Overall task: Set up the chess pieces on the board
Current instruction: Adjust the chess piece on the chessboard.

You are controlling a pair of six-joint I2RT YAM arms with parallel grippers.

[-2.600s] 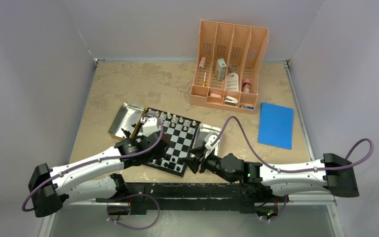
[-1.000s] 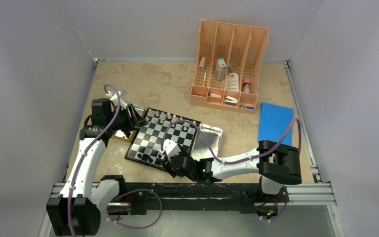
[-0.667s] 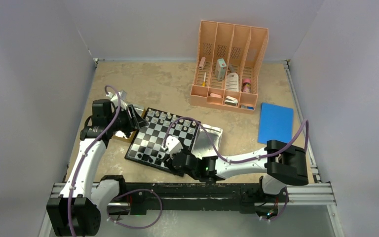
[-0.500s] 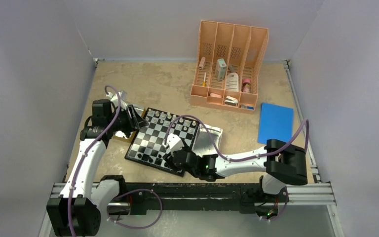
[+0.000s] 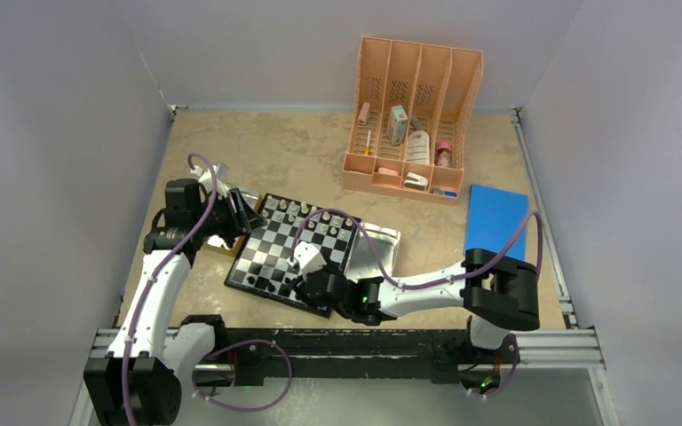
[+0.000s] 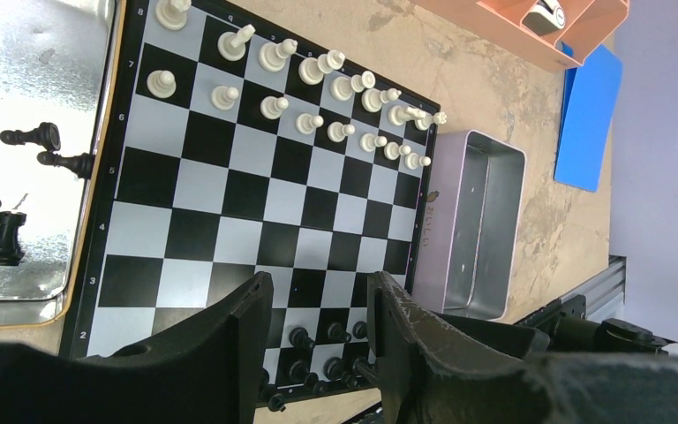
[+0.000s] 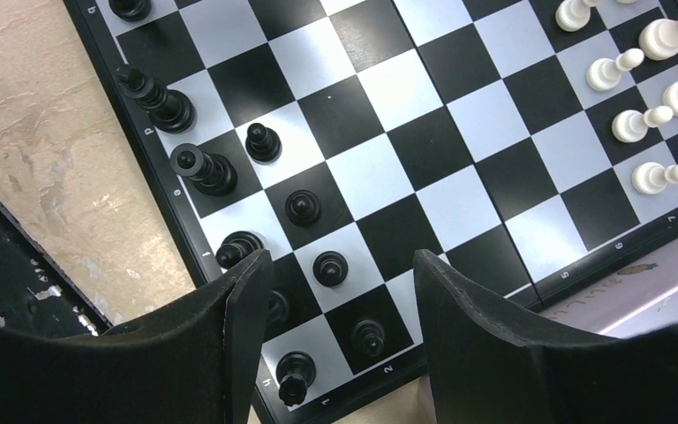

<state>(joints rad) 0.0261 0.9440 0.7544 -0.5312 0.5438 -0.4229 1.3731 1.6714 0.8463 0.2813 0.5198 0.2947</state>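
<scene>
Though far along, not done: finds white chess pieces (image 6: 272,106) ranked at the board's (image 6: 256,203) far edge, black pieces (image 7: 203,170) partly at its near edge, more in tray (image 6: 26,53) beside it. Notes left gripper (image 6: 318,291), right gripper (image 7: 340,274) spread, empty.

Top overhead; both wrists close, sharing board (image 6: 229,203).

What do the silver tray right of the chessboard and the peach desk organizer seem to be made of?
Silver tray: likely thin metal, glossy, its floor showing mirror-like glare. Desk organizer: probably moulded plastic, matte peach, with evenly coloured slotted walls.
</scene>
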